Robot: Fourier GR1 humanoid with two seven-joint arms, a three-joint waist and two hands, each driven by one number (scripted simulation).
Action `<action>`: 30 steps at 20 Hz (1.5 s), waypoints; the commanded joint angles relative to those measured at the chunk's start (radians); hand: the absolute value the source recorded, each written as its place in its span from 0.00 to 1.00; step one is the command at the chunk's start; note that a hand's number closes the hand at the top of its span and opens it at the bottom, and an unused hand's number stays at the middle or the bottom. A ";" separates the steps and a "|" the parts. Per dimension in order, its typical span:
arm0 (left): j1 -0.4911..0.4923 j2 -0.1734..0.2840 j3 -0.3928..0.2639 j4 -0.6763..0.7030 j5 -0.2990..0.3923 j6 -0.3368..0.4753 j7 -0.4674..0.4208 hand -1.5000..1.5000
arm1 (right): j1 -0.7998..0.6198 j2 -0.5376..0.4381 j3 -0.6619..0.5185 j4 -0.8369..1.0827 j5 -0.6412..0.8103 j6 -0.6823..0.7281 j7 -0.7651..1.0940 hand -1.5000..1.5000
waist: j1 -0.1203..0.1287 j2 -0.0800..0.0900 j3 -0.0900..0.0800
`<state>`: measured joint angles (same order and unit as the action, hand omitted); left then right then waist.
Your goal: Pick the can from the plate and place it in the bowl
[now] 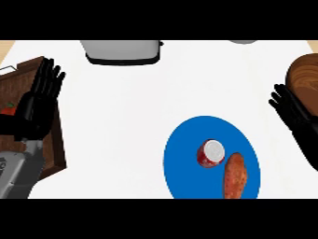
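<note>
While on the plate (189, 158), the can (212, 153) sits apart — left of the right hand (306, 126)

Glossy wooden bowl (314, 80) — matt blue plate (192, 161) — metal-topped can (213, 152).

Quick count from where I'm standing: one blue plate (189, 140), one red can (211, 153) and one sweet potato (234, 175) on it, one wooden bowl (316, 81), one wooden tray (10, 93), one toaster (120, 51), plus my two hands, left hand (34, 107) and right hand (306, 126).
</note>
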<state>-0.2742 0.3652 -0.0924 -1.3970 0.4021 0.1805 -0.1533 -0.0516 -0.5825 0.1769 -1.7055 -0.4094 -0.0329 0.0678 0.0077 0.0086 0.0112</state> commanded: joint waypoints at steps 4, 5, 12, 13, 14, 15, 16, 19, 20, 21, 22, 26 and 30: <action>-0.037 0.083 -0.041 0.013 -0.141 0.056 0.038 0.50 | -0.165 0.086 0.075 0.060 -0.237 0.352 -0.073 1.00 | 0.079 0.008 0.000; -0.040 0.090 -0.060 0.016 -0.159 0.048 0.040 0.50 | -0.170 0.111 0.105 0.068 -0.264 0.418 -0.107 1.00 | 0.098 0.017 0.005; -0.049 0.104 -0.096 0.015 -0.230 0.105 0.143 0.50 | -0.268 0.089 -0.045 0.461 -0.189 0.628 -0.440 0.00 | 0.051 0.013 -0.003; -0.021 0.099 -0.122 -0.043 -0.244 0.121 0.168 0.50 | -0.295 0.053 -0.048 0.465 -0.176 0.691 -0.462 0.00 | 0.070 0.006 -0.002; -0.056 0.097 -0.110 -0.030 -0.250 0.142 0.195 0.50 | -0.288 0.026 -0.044 0.456 -0.106 0.739 -0.548 0.00 | 0.047 0.006 -0.002; -0.043 0.110 -0.092 -0.037 -0.234 0.128 0.192 0.50 | -0.302 -0.021 -0.059 0.474 -0.086 0.802 -0.581 0.00 | 0.043 0.003 -0.004; -0.072 0.136 -0.081 -0.025 -0.232 0.107 0.212 0.50 | -0.362 -0.019 -0.051 0.513 -0.012 0.791 -0.609 0.00 | 0.049 0.006 -0.005; -0.049 0.106 -0.117 -0.072 -0.274 0.155 0.233 0.50 | -0.441 -0.103 -0.043 0.538 0.087 0.846 -0.641 0.00 | 0.045 0.001 -0.007; -0.024 0.106 -0.107 -0.071 -0.272 0.161 0.233 0.50 | -0.420 -0.110 -0.022 0.527 0.140 0.854 -0.679 0.00 | 0.035 -0.001 -0.008; -0.006 0.101 -0.123 -0.104 -0.263 0.143 0.239 0.50 | -0.476 -0.093 0.004 0.532 0.189 0.802 -0.649 0.00 | 0.048 -0.001 -0.008; -0.032 0.089 -0.131 -0.095 -0.283 0.166 0.254 0.50 | -0.503 -0.146 -0.001 0.516 0.181 0.848 -0.645 0.00 | 0.037 -0.002 -0.008; 0.008 0.077 -0.130 -0.097 -0.285 0.162 0.227 0.50 | -0.547 -0.127 0.117 0.452 0.371 0.755 -0.635 0.00 | 0.032 -0.004 -0.010; -0.033 0.086 -0.112 -0.073 -0.306 0.171 0.270 0.50 | -0.620 -0.132 0.206 0.422 0.465 0.767 -0.604 0.00 | 0.018 -0.004 -0.011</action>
<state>-0.2994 0.4517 -0.2125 -1.4825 0.1058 0.3522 0.1034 -0.6097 -0.7103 0.3107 -1.2722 -0.0479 0.6554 -0.4783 0.0360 0.0057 0.0015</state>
